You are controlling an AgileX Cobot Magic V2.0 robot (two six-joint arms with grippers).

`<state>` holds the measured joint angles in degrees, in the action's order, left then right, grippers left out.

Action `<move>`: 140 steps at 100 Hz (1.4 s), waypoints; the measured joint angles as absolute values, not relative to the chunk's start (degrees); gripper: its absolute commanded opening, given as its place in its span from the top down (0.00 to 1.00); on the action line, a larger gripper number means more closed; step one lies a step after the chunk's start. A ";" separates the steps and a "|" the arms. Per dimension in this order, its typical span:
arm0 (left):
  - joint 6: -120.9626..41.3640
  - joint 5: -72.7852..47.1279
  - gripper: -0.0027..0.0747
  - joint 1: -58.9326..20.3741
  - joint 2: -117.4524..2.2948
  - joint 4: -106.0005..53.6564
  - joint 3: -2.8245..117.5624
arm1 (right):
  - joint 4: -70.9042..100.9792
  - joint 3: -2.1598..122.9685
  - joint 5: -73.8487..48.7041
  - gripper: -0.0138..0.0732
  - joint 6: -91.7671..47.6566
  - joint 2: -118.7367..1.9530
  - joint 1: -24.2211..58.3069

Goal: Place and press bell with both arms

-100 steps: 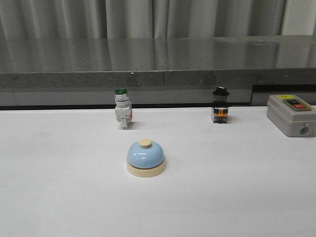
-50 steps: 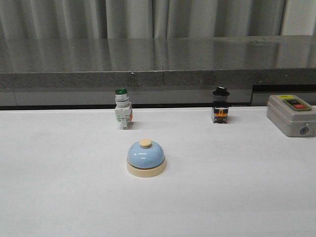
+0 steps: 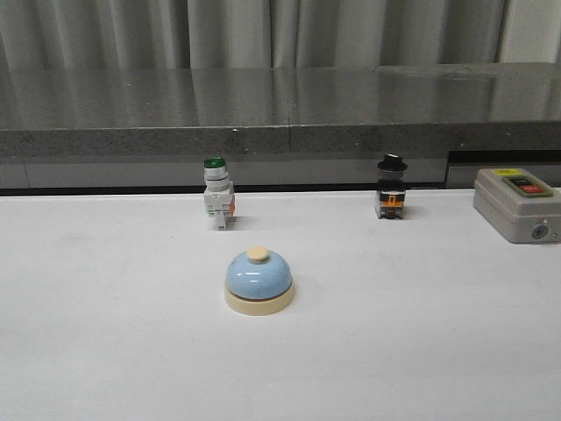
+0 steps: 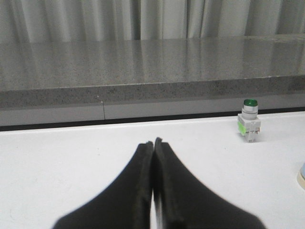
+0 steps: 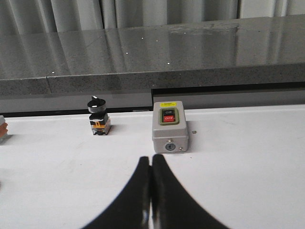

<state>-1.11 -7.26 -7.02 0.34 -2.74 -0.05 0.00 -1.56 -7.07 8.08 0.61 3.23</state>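
Nothing has changed across the front views: the bell [image 3: 259, 280] sits exactly where it sat before.

Light-blue bell [image 3: 259, 281] sits upright, mid-table, untouched.

White desk [image 3: 105, 351], matte, bounded at the back by a grey stone ledge. Landmark: bell [image 3: 259, 281], upright on its cream base near desk centre. Behind the bell and slightly left: green-capped push-button switch [image 3: 217, 203], upright. Behind and to the right of the bell: black-knobbed selector switch [image 3: 391, 188], upright. Far right of the bell, near the desk edge: grey box [image 3: 517, 204] with red and green buttons.
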 measured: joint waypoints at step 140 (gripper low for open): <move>-1.11 -7.29 0.99 -7.02 0.34 -2.74 -0.05 | 0.00 17.15 -17.35 0.92 8.08 -16.61 3.23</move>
